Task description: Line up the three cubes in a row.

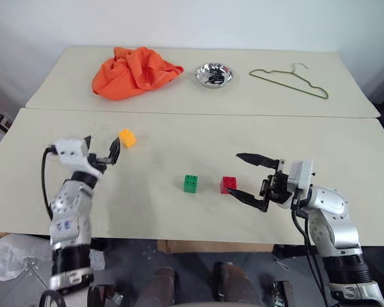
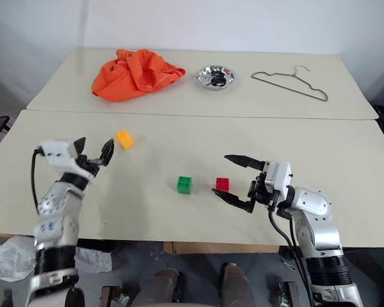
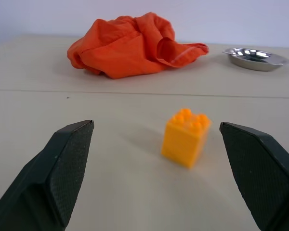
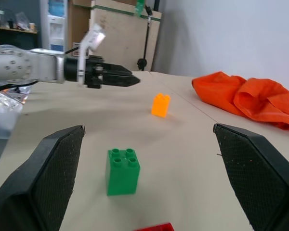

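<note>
Your worktop (image 1: 179,211) is a pale beige surface made of two slabs set edge to edge, with a seam running across between them; a plain light wall stands behind. On the far slab, from left to right, you have a crumpled orange cloth (image 1: 134,71), a shiny metal bowl (image 1: 214,75) and a wire hanger (image 1: 291,82).

On the near slab, your left pincer (image 1: 101,151) sits low over the surface at the left, pointing forward, jaws wide and empty. The yellow-orange cube (image 1: 127,138) stands upright just beyond its fingertips, apart from them; in the left wrist view it lies ahead between the two fingers (image 3: 62,163), nearer one side.

The green cube (image 1: 191,183) stands near the middle, studs up. The red cube (image 1: 228,185) stands near it on the right, with a gap between them.

Your right pincer (image 1: 248,177) points left across the worktop, jaws wide and empty, its lower fingertip just beside the red cube.
</note>
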Tool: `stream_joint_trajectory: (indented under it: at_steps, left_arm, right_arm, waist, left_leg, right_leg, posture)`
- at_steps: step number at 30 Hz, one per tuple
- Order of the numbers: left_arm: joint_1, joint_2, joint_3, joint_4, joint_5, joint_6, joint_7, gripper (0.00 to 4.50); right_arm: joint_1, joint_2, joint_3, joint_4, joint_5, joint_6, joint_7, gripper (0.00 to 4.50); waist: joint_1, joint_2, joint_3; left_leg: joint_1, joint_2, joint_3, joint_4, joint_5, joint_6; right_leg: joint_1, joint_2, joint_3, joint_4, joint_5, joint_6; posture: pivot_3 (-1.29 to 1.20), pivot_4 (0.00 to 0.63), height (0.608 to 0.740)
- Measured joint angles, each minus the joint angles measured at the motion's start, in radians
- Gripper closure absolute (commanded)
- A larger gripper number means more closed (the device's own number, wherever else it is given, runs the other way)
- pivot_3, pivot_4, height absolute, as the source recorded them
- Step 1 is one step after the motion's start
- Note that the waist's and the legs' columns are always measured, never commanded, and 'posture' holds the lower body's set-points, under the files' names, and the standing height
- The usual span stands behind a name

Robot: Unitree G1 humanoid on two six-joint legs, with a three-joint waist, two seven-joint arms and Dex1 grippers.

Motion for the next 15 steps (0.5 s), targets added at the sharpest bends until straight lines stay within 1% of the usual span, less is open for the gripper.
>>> stream_joint_trajectory:
  at_steps: [4,7,12,15]
  left_arm:
    - [-0.031,-0.049,-0.069,0.009,0.039,0.051,0.058,0.05]
    - [-0.027,-0.132,-0.11,-0.008,0.084,0.105,0.171,0.05]
    - [-0.042,-0.216,-0.106,-0.069,0.113,0.213,0.338,0.05]
    - [-0.071,-0.224,-0.106,-0.073,0.131,0.253,0.396,0.05]
  right_arm:
    - [0.025,0.0,-0.005,-0.009,-0.007,0.0,-0.015,0.0]
    - [0.052,0.0,-0.007,-0.025,-0.009,-0.001,-0.029,0.0]
    - [0.074,0.0,-0.006,-0.056,-0.009,0.003,-0.038,0.0]
    - [0.075,0.0,-0.006,-0.063,-0.008,0.004,-0.039,0.0]
  waist:
    - [-0.002,0.0,0.0]
    - [0.003,0.0,0.0]
    - [0.003,0.0,0.0]
    - [0.004,0.0,0.0]
  left_leg:
    - [-0.002,0.0,0.001,0.0,0.0,0.0]
    - [-0.003,0.0,0.0,0.001,0.0,0.0]
    - [-0.003,0.0,0.001,0.001,0.0,0.0]
    - [-0.003,0.0,0.001,0.001,0.0,0.0]
  right_leg:
    - [-0.001,-0.001,0.0,-0.001,0.0,0.0]
    - [-0.002,-0.001,0.0,-0.001,0.0,0.0]
    - [-0.002,0.0,0.0,-0.001,0.0,0.001]
    - [-0.002,0.0,0.0,-0.001,0.0,0.001]
  posture:
    - [0.0,0.15,0.74]
    - [0.0,0.15,0.74]
    - [0.0,0.15,0.74]
    - [0.0,0.15,0.74]
